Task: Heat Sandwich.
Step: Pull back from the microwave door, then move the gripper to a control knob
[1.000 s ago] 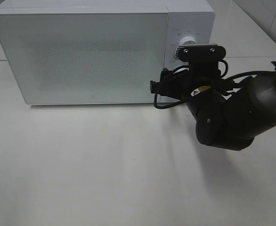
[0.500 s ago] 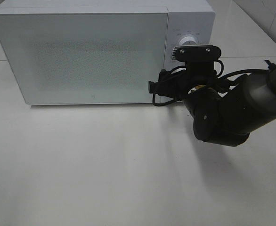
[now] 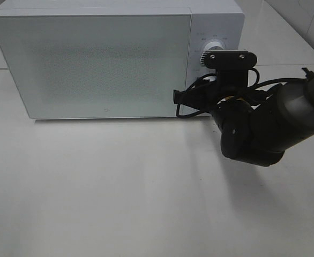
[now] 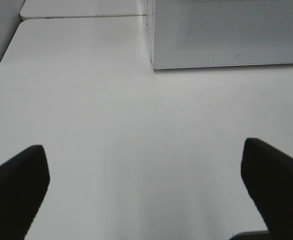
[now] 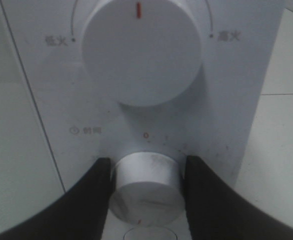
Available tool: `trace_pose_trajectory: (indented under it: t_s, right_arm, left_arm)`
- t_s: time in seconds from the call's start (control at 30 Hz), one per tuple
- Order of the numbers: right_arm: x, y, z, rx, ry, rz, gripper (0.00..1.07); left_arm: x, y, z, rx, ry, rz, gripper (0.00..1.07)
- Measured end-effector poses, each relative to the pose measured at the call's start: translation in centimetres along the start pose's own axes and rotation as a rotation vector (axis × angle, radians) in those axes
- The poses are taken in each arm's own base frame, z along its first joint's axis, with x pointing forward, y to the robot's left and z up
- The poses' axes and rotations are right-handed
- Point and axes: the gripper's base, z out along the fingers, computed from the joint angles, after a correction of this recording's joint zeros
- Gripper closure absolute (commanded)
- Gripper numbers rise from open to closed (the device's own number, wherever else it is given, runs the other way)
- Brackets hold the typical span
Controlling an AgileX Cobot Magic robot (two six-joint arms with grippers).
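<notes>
The sandwich is out of view. The white microwave [image 3: 92, 59] stands at the back of the table with its door closed. My right arm [image 3: 253, 128] reaches to its control panel, and in the exterior view the wrist mount hides the fingertips. In the right wrist view my right gripper [image 5: 146, 175] has its two black fingers [image 5: 99, 190] pressed on either side of the lower dial [image 5: 145, 187], below the larger upper dial [image 5: 142, 50]. My left gripper [image 4: 146, 185] hangs open over bare table, nothing between its fingers [image 4: 16, 185], with the microwave's front [image 4: 226, 30] beyond it.
The white table [image 3: 119, 187] spreads out in front of the microwave. The right arm's cables [image 3: 192, 101] hang just before the door's right edge. A seam between table sections [image 4: 86, 16] runs behind the microwave's left side.
The right gripper's jaws have narrowed onto the lower dial. The right arm has shifted slightly at the panel. The left gripper has not moved.
</notes>
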Motion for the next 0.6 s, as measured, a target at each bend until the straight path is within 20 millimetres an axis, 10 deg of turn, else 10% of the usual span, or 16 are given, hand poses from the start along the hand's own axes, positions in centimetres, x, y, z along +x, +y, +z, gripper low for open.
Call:
trace_pose_trajectory:
  t_s: [0.6]
  right_arm:
    - [-0.01, 0.00, 0.00, 0.000, -0.001, 0.040, 0.98]
  left_arm:
    - [0.00, 0.00, 0.00, 0.000, 0.000, 0.000, 0.03]
